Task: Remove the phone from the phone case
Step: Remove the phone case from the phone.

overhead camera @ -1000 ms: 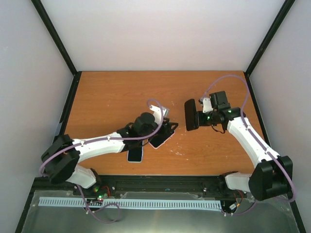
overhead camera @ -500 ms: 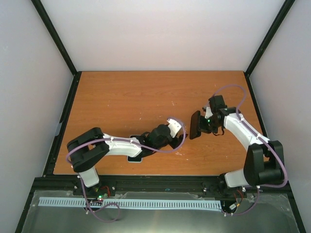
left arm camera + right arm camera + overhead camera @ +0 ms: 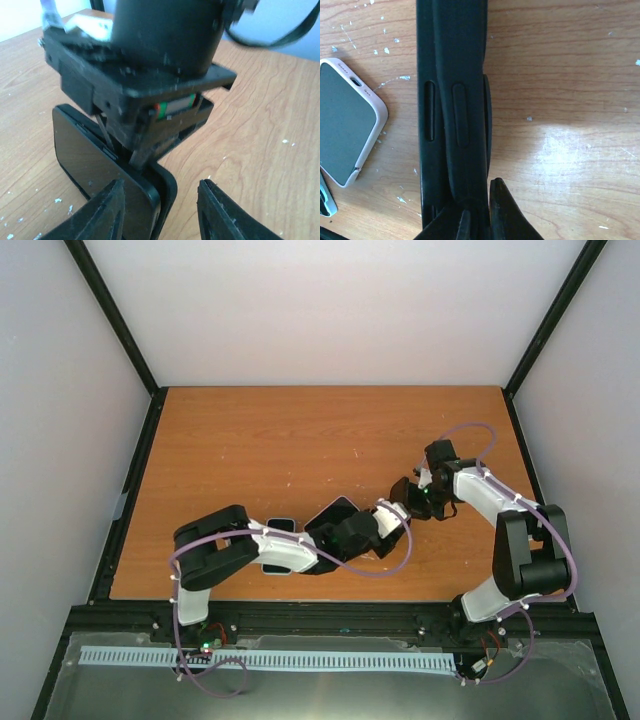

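Observation:
The black phone case (image 3: 452,100) with the phone in it stands on edge in the right wrist view. My right gripper (image 3: 477,217) is shut on its near end. In the top view this gripper (image 3: 417,496) holds the case (image 3: 401,490) low over the table at centre right. In the left wrist view the phone's dark screen (image 3: 85,155) faces left and the case rim (image 3: 169,187) wraps its lower corner. My left gripper (image 3: 162,212) is open, its fingers either side of that corner without touching it. It also shows in the top view (image 3: 393,517).
A white-cased phone (image 3: 345,125) lies flat on the wooden table (image 3: 300,440), left of the held case. It seems to be the dark slab (image 3: 335,513) beside my left arm. Another white-rimmed device (image 3: 280,526) lies partly under that arm.
My left arm has swung right until its open gripper reached the held case. My right gripper has drawn in a little and brought the case lower.

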### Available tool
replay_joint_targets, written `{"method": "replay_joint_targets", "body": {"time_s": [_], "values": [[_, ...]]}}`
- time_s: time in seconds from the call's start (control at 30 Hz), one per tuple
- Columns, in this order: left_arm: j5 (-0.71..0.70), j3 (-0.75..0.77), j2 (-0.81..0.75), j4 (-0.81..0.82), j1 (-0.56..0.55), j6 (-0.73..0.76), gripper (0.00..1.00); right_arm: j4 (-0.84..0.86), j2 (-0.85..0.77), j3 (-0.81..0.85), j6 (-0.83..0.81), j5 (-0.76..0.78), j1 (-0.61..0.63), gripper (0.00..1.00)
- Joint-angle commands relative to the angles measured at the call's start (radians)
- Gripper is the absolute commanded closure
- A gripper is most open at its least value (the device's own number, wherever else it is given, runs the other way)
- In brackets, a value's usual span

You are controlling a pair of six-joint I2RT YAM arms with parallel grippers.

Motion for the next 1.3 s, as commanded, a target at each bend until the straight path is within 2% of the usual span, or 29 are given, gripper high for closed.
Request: {"method": "replay_joint_targets", "body": {"time_s": [0.0, 0.33, 0.63, 1.07, 1.27], "values": [[-0.053, 0.028, 0.064, 0.027, -0.006, 0.035, 0.60, 0.023, -0.009, 0.010, 0.005, -0.037, -0.011, 0.97], [-0.124, 0.073, 0.141, 0.010, -0.007, 0.035, 0.62, 0.023, -0.008, 0.002, 0.000, -0.050, -0.014, 0.97], [-0.148, -0.025, 0.073, 0.132, -0.008, 0.035, 0.64, 0.026, 0.018, 0.001, -0.005, -0.044, -0.014, 0.97], [-0.103, 0.039, 0.131, 0.132, -0.008, 0.064, 0.63, 0.025, 0.037, 0.002, -0.006, -0.060, -0.013, 0.97], [-0.176, 0.086, 0.159, 0.096, -0.008, 0.070, 0.63, 0.022, 0.042, 0.005, -0.005, -0.065, -0.014, 0.97]]}}
